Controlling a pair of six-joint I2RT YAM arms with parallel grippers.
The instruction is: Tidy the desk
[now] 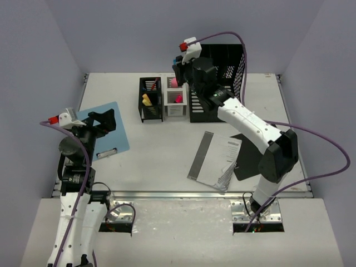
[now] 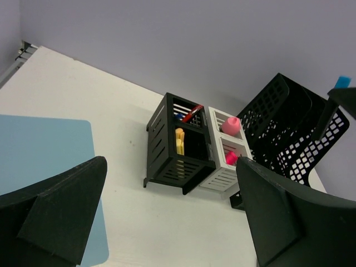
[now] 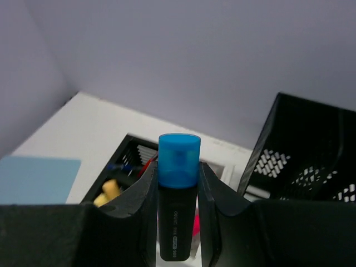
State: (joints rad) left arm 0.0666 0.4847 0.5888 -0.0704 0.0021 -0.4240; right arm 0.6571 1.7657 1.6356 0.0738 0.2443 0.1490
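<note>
Right wrist view: right gripper [image 3: 177, 169] clamps a blue-capped highlighter [image 3: 178, 161] above the white organizer [image 1: 174, 105], which stands on the desk [image 1: 161, 150]. Left gripper [image 2: 169, 183] gapes empty. Lowering off-centre could snag the organizer's rim and tip it.

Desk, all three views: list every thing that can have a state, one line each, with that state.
Left gripper: open, empty, above the clipboard.
Right gripper: shut on the highlighter.
Highlighter: capped, held upright.
Black pen holder: upright, holding pens.
White pen holder: upright, holding pink items.
File rack: standing upright.
Booklet: closed, lying flat.
Clipboard: lying flat on the desk.
</note>
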